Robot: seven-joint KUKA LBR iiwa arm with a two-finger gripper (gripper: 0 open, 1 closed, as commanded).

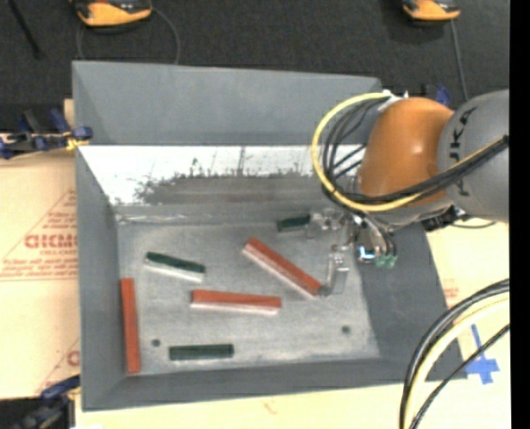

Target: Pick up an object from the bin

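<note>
The slanted red bar (282, 268), reddish on top with a pale edge, lies on the floor of the bin (247, 164) with its near end right at the jaws and the rest of it running away from them toward the bin's middle. The jaws hang low over that end, close to the floor. Whether they are open or closed, or touching the bar at all, I cannot tell. Nothing shows as lifted: the bar lies flat. Just behind the jaws, toward the back wall, sits a short dark green piece (292, 224). Farther out lies a second red bar (236, 302), then a dark green stick (175, 264). Another green stick (201, 352) lies toward the front wall. A long red bar (130, 324), farthest from the jaws, lies along the far side wall. The step in hand looks like the final descent before a grasp. The next move likely calls for the jaws to straddle the bar's narrow width, close across it, and lift straight up, minding that a grip at one end may let the bar tilt.
</note>
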